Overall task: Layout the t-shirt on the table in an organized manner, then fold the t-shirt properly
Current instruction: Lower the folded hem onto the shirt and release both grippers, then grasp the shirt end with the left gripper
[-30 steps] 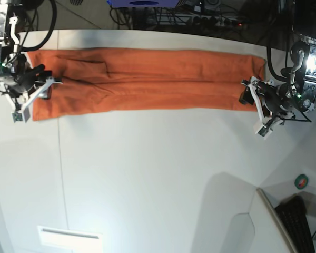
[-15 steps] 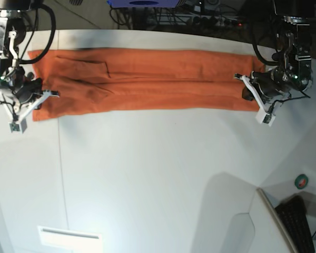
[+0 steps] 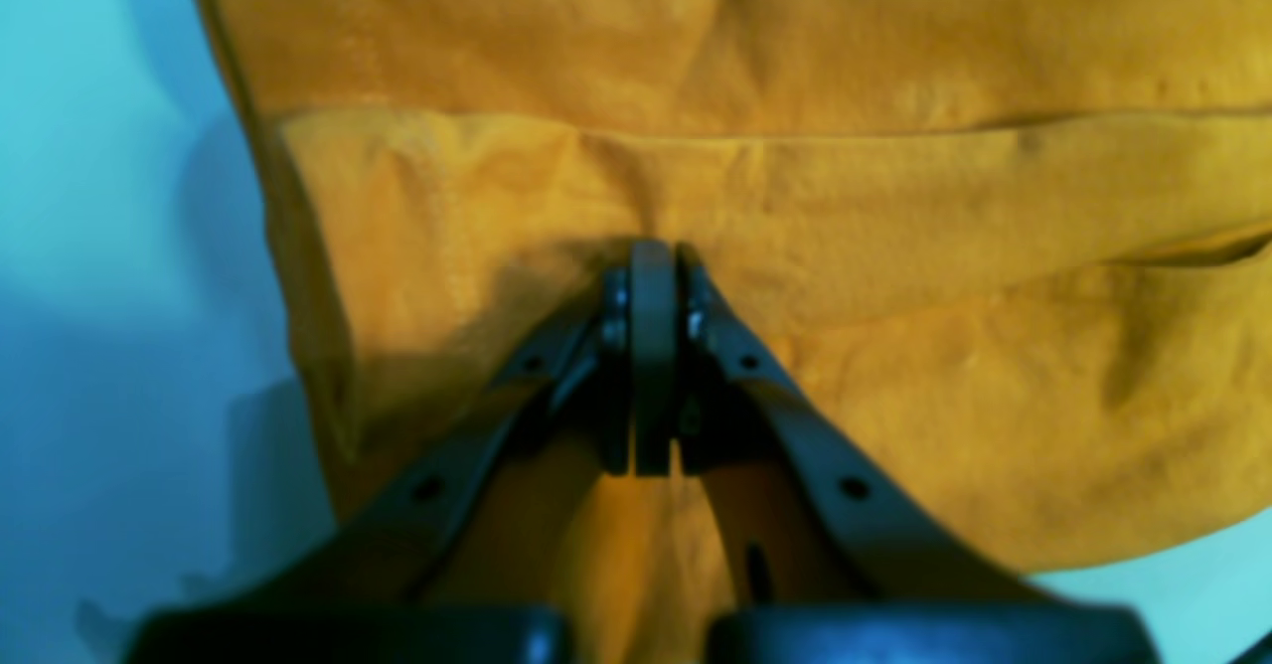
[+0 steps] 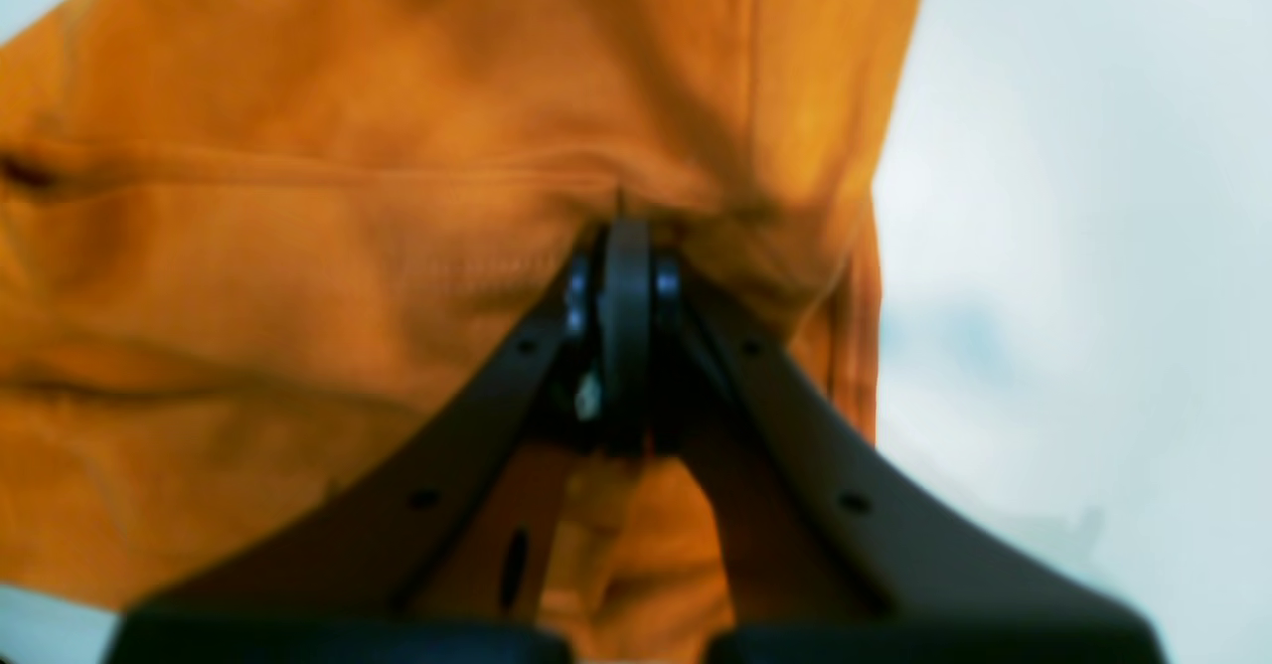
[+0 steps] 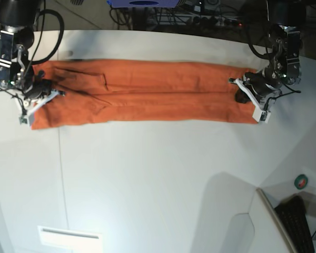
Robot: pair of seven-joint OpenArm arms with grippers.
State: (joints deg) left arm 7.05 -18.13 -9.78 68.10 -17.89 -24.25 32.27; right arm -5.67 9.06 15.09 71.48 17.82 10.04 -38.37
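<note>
On the left of the base view, the right tool [image 5: 36,94] sits at the left end of the t-shirt [image 5: 147,90]. Its two black fingers [image 4: 556,346] are pressed tight together, and a little fold of orange cloth is pinched at the tip — the wrist view shows the cloth bunching up right there.

The t-shirt is folded into a long, thin orange strip. It lies flat on the far part of the white desk [image 5: 158,179] and runs from left to right. A seam line goes along its middle, and there are a few small wrinkles near the left end.

On the right of the base view, the left tool [image 5: 251,96] sits at the right end of the strip. It is squeezed shut too, and its fingers [image 3: 715,346] nip the cloth at a fold line — the cloth puckers around the tip.

Near the front left corner of the desk lies a small white flat plate [image 5: 69,237]. At the far right, off the desk, there is a small round green and red thing [image 5: 302,182] and a dark keyboard [image 5: 299,224].
</note>
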